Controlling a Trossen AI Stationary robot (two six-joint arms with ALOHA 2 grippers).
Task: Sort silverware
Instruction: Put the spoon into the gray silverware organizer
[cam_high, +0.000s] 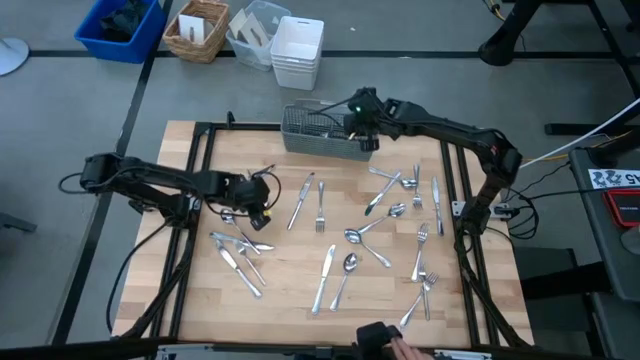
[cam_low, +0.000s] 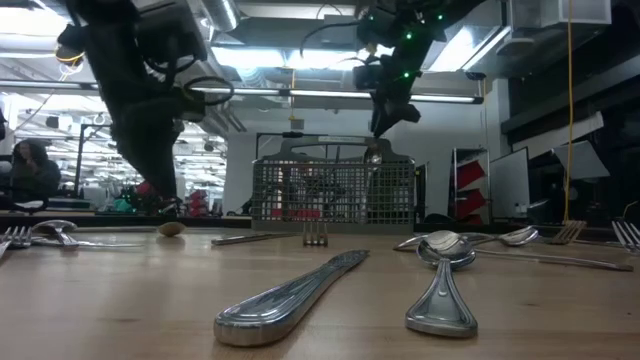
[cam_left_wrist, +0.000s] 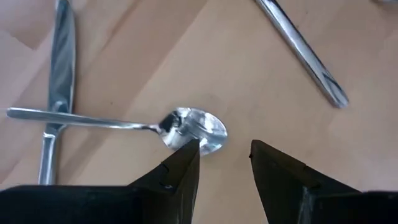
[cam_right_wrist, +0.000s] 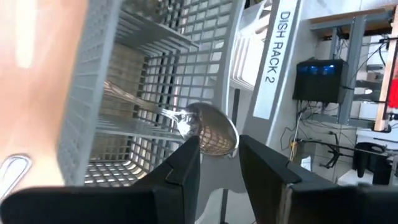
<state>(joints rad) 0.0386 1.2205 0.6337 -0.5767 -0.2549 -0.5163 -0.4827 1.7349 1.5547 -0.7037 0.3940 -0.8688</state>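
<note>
Several pieces of silverware, forks, spoons and knives (cam_high: 385, 215), lie scattered flat on the wooden table. A grey wire-mesh caddy (cam_high: 322, 135) stands at the far edge. My left gripper (cam_left_wrist: 224, 152) hangs open low over the table's left side, with the bowl of a spoon (cam_left_wrist: 196, 129) just ahead of one fingertip. That spoon's handle lies across a knife (cam_left_wrist: 59, 81). My right gripper (cam_right_wrist: 219, 149) is open above the caddy (cam_right_wrist: 124, 93). A spoon (cam_right_wrist: 214, 127) stands in the caddy handle down, its bowl just past the fingertips.
A blue bin (cam_high: 120, 28), a wicker basket (cam_high: 197, 30) and stacked white containers (cam_high: 297, 50) stand on the floor beyond the far edge. Black frame rails (cam_high: 195, 180) run along the table's sides. A person's hand (cam_high: 405, 348) shows at the near edge.
</note>
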